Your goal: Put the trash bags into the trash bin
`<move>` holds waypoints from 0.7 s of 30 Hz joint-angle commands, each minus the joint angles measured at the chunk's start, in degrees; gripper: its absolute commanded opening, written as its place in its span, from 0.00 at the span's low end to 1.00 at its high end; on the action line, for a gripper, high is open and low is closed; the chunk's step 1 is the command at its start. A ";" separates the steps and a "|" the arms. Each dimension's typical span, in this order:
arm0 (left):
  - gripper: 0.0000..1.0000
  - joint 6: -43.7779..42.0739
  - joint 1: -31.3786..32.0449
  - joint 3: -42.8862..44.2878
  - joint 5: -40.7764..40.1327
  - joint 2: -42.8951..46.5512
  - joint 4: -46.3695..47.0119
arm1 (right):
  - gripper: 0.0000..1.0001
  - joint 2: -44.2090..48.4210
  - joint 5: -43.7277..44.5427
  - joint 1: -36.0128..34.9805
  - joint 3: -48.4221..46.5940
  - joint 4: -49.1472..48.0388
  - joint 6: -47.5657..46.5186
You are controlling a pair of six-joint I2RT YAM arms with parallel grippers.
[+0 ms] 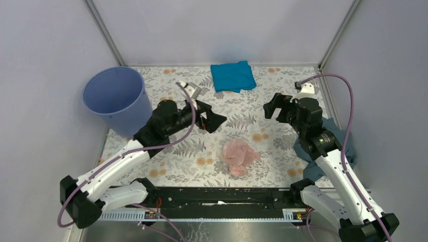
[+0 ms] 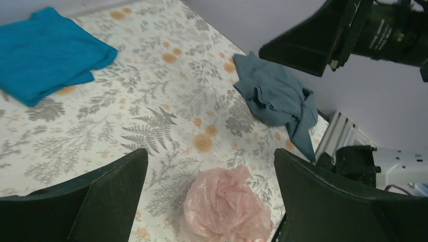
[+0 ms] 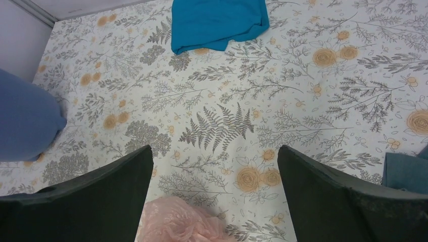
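Beyond the trash bag [image 1: 238, 156], both jaws gape wide — empty.

The right gripper [image 3: 214, 154] stands spread wide along the bottom, with the crumpled pink trash bag [image 3: 176, 222] low between its fingers. A blue cloth [image 3: 219, 20] lies top centre, and the trash bin [image 3: 25, 121] is at the left edge.

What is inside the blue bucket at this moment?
In the top view the bucket shows only its own smooth blue inner wall; nothing shows in it. Its near wall hides a part of the bottom. The pink bag lies crumpled on the table.
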State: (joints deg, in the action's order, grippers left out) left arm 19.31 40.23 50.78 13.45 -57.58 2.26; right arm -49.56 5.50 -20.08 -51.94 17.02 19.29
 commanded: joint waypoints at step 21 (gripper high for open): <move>0.99 13.40 9.77 6.78 1.21 -26.06 -5.53 | 1.00 3.03 -21.00 0.18 13.11 -1.12 5.10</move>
State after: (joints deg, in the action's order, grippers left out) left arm 30.11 48.51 56.60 12.53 -82.13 -4.25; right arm -47.99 -8.43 -20.08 -40.14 17.67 23.05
